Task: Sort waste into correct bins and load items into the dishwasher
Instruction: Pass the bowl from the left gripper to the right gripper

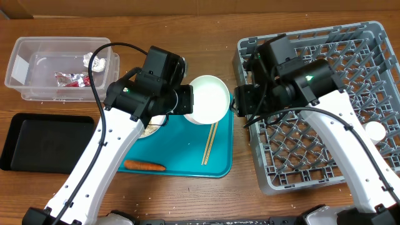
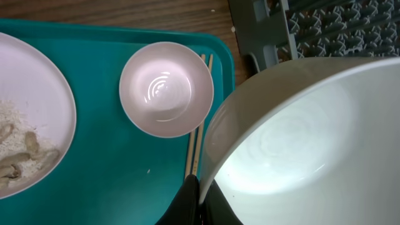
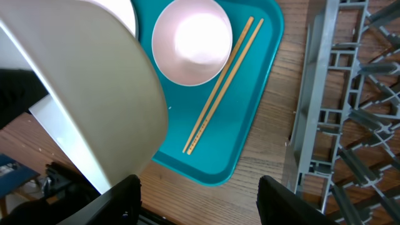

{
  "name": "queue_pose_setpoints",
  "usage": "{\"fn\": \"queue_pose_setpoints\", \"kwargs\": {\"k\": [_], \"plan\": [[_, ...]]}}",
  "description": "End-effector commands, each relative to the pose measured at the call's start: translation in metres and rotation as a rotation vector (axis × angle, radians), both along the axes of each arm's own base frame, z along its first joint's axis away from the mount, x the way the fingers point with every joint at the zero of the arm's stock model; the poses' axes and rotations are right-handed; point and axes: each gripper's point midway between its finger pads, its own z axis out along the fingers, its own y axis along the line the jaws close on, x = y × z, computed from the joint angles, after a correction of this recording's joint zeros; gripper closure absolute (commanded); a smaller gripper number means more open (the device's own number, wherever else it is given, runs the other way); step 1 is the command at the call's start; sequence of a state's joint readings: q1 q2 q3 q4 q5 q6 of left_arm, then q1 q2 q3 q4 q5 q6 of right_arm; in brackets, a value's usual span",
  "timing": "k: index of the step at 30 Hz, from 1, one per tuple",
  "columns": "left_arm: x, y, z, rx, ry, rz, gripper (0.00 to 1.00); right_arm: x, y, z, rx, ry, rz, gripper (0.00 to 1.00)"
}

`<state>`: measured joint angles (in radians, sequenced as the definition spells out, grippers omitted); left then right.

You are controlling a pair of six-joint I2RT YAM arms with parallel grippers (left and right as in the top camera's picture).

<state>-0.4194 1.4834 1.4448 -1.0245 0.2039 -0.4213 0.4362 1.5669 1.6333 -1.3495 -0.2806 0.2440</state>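
Observation:
My left gripper (image 2: 201, 200) is shut on the rim of a large white bowl (image 2: 300, 137) and holds it tilted above the teal tray's right end (image 1: 208, 100). My right gripper (image 3: 200, 200) is open and empty, next to that bowl (image 3: 94, 94) by the grey dish rack's (image 1: 325, 106) left edge. A smaller white bowl (image 2: 165, 89) and the chopsticks (image 1: 209, 142) lie on the tray. A white plate (image 2: 31, 119) holds beige food scraps (image 2: 22, 156). The carrot (image 1: 144, 166) lies at the tray's front. The clear tub (image 1: 59, 65) holds the red-silver wrapper (image 1: 70, 79) and tissue (image 1: 95, 60).
The black tray (image 1: 44, 142) sits at the front left, below the clear tub. The teal tray (image 1: 187, 164) lies between the arms. A small white cup (image 1: 374, 131) sits at the dish rack's right side. The rack's upright pegs show in the right wrist view (image 3: 350, 125).

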Motion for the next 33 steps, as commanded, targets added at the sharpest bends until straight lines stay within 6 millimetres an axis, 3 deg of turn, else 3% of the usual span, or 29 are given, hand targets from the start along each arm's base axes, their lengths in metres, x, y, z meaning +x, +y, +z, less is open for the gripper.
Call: {"fn": "queue_pose_setpoints", "kwargs": {"k": [1,8,21,27,33], "plan": [[0.000,-0.016,0.012,-0.048,-0.020,-0.017,0.96,-0.001,0.017,0.005,0.015,-0.028,0.018,0.39],[0.001,-0.007,0.008,0.003,-0.027,0.010,0.96,-0.001,0.004,-0.001,-0.068,-0.027,-0.033,0.39],[0.005,0.000,0.007,0.034,-0.038,0.046,0.96,-0.015,0.019,0.015,0.031,0.001,0.036,0.39],[0.003,-0.004,0.008,0.013,-0.026,0.042,0.96,-0.003,0.025,0.019,0.056,-0.049,0.034,0.40],[-0.005,-0.018,0.011,-0.061,0.010,-0.006,0.96,0.017,0.016,0.006,-0.009,-0.080,-0.066,0.52]]}}
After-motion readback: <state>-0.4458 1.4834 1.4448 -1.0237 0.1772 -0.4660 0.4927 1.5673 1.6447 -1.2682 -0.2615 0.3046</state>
